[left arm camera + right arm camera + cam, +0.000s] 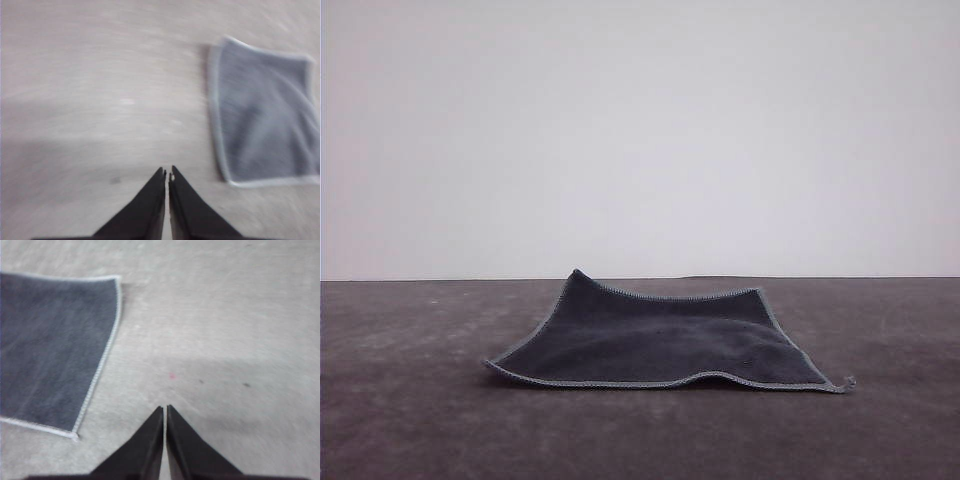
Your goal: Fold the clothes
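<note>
Cloth (665,345) flat on table (410,420)

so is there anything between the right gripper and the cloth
No. In the right wrist view, only bare table lies between the shut right gripper and the dark grey cloth; they are apart.

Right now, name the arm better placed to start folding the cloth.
Neither clearly. The left hand and right hand are both shut, each off its own side of the flat cloth, not touching. Left looks marginally nearer an edge.
</note>
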Motion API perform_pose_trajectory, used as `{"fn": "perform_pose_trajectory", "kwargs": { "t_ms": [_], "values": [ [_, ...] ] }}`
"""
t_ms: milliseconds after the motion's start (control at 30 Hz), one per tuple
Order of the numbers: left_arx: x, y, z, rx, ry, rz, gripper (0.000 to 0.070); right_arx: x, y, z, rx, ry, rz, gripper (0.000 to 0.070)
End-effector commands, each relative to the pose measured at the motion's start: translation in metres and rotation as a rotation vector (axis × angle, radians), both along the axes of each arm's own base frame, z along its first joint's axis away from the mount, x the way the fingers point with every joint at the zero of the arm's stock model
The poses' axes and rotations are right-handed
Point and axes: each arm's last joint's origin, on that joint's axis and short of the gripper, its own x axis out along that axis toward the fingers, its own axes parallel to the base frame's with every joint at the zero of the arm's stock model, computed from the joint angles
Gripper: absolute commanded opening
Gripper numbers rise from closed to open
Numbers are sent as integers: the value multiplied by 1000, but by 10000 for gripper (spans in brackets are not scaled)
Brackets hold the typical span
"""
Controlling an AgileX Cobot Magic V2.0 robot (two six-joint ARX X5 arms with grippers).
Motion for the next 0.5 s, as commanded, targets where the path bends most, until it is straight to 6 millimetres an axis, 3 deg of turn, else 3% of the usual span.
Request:
{"fn": "perform_pose_trajectory", "kwargs": {
  "t_ms": [0,167,333,400,467],
  "values": [
    [3,-7,8,35,-58,-80,3,4,3,7,-7,-42,36,6],
    [5,-22,7,110,-107,-245,34,8,12,8,5,-59,121,6],
    [5,-24,8,116,-122,-266,41,8,16,8,-10,-72,159,7],
    [5,-24,8,115,-123,-265,147,8,16,8,-13,-74,161,69],
    [5,-24,8,105,-117,-257,386,8,16,8,-13,-74,161,246]
  ]
}}
